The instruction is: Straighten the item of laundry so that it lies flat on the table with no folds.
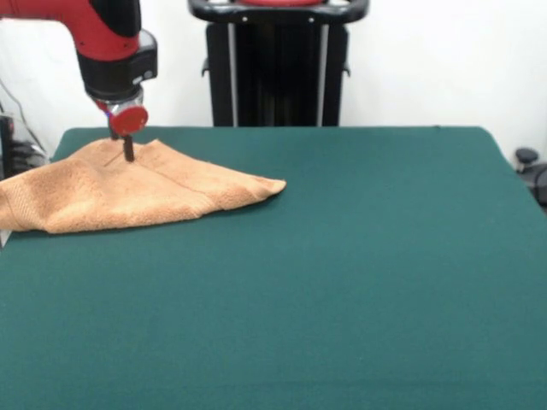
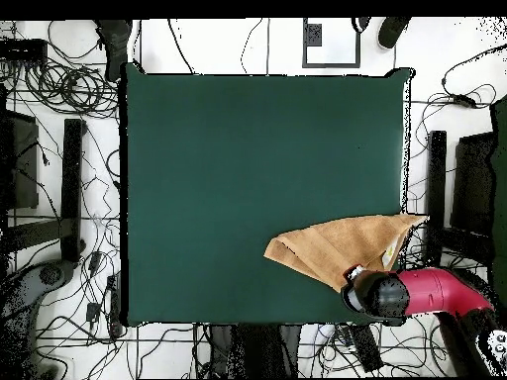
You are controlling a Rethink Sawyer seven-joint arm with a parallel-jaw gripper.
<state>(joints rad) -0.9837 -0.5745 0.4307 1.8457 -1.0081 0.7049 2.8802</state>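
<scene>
The orange-tan towel (image 1: 128,192) lies folded into a rough triangle at the far left of the green table (image 1: 342,282). Its pointed corner (image 1: 275,184) faces the table's middle and its wide end reaches the left edge. My gripper (image 1: 128,154) hangs straight down over the towel's far part. Its thin dark fingers are wide apart on the cloth, which rises to a small peak there. In the overhead view the towel (image 2: 337,245) sits near the table's (image 2: 248,168) bottom right corner. The arm's head covers the gripper (image 2: 354,275) there. No care label shows.
The robot's black pedestal (image 1: 278,64) stands behind the table's far edge. In the overhead view the towel's corner (image 2: 420,218) reaches just past the table's right edge. Cables and stands (image 2: 69,188) lie on the floor around the table.
</scene>
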